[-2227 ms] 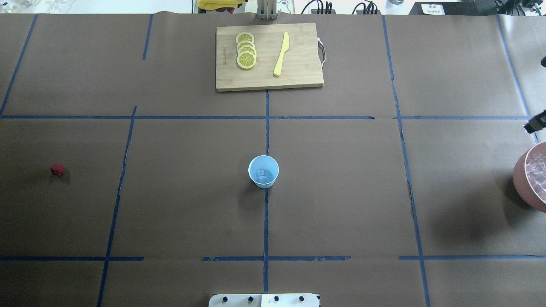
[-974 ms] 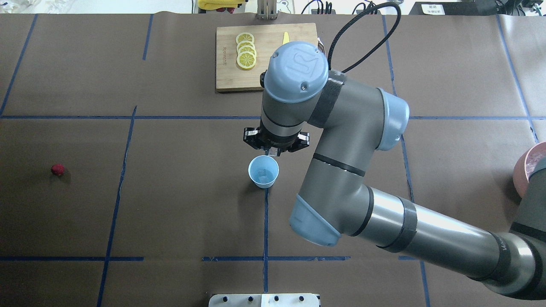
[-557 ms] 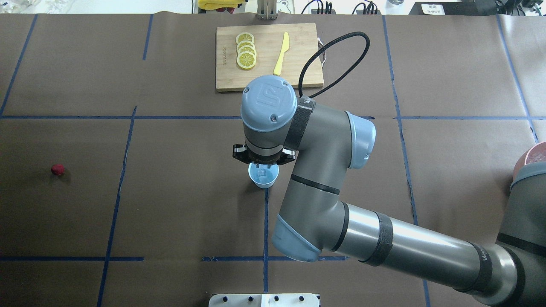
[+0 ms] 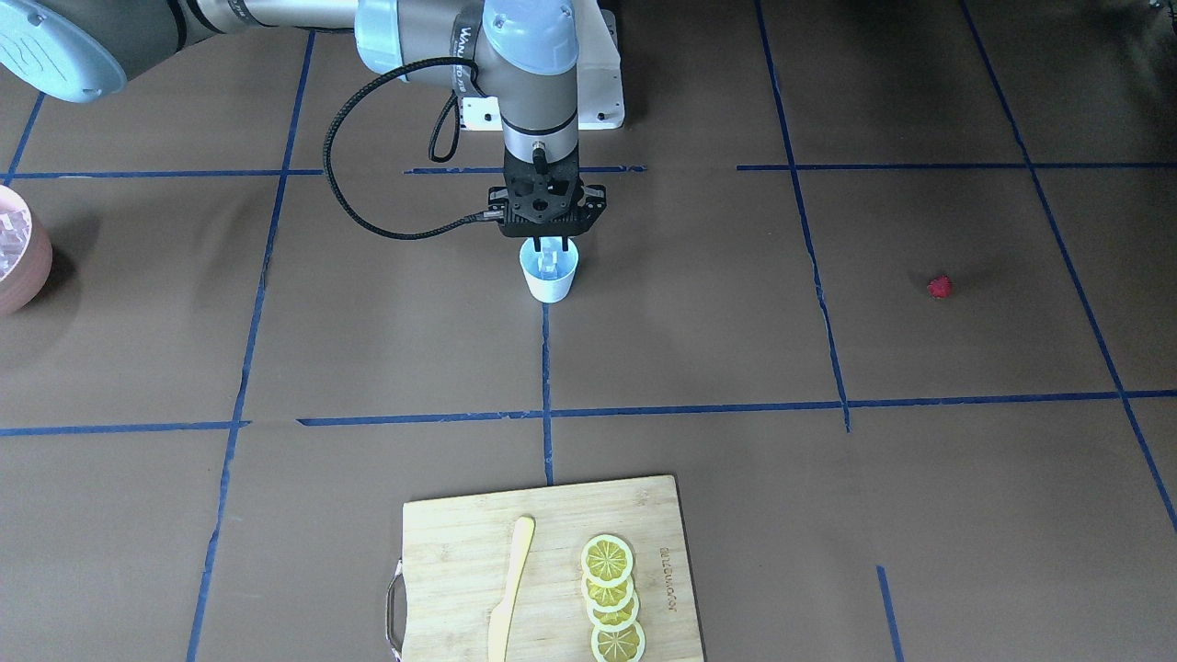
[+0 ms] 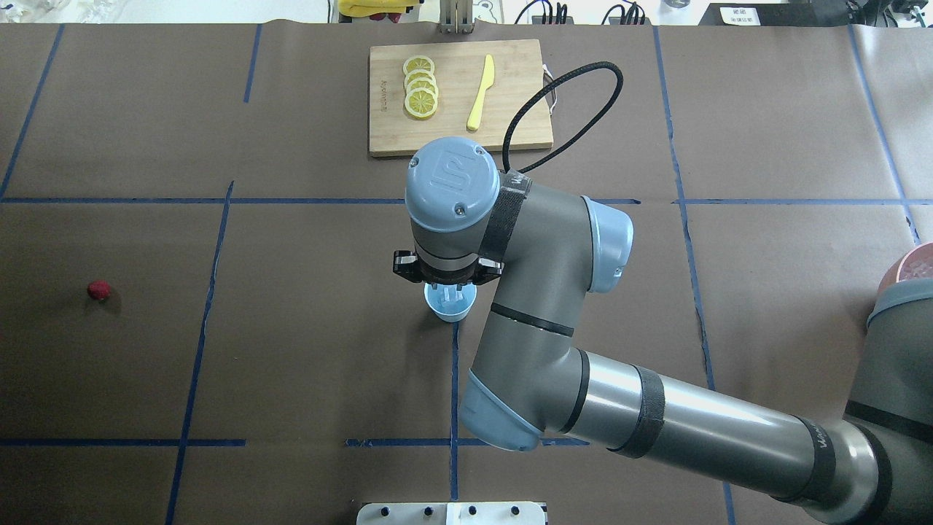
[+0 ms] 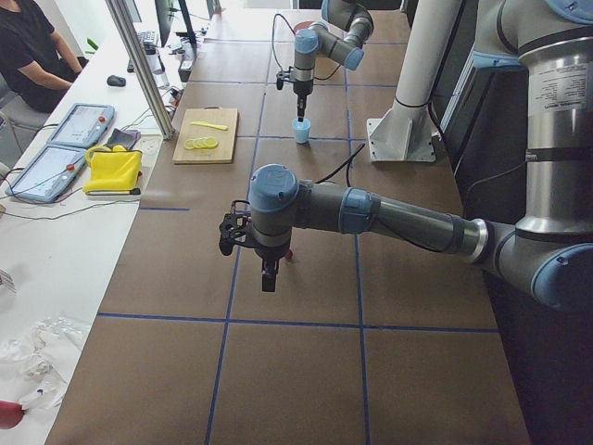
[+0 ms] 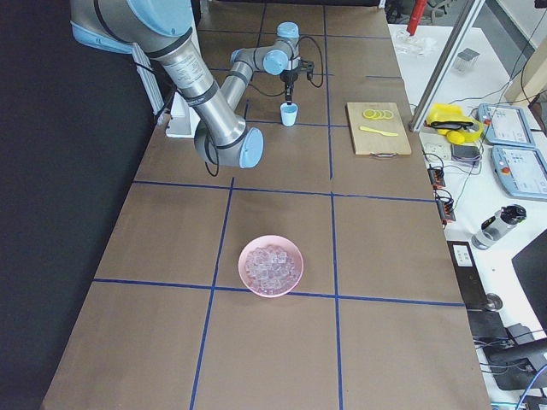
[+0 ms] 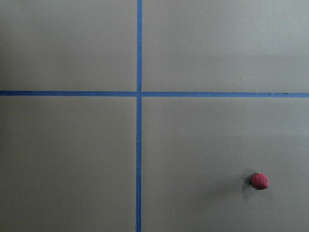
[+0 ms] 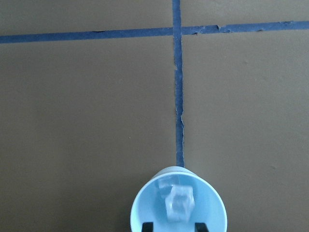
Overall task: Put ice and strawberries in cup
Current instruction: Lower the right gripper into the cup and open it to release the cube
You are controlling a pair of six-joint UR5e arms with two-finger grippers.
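Over the middle of the surface (image 5: 291, 364), the right claw (image 4: 549, 250) hangs at the cup (image 4: 550, 287), an ice cube (image 9: 179, 203) by its tips. Gripped or loose? Loose! The strawberry (image 5: 98, 290) lies far left, the left claw (image 6: 268, 278) near it, state unreadable.

The desk (image 5: 291, 364) carries one cup (image 5: 450, 312), one strawberry (image 5: 98, 290), one pink bowl (image 7: 271, 266), one cutting board (image 5: 517, 124), one yellow knife (image 5: 480, 92) and four lemon slices (image 4: 611, 598). Two ice cubes (image 9: 179, 202) show at the cup; the ones in the bowl are too many to count.
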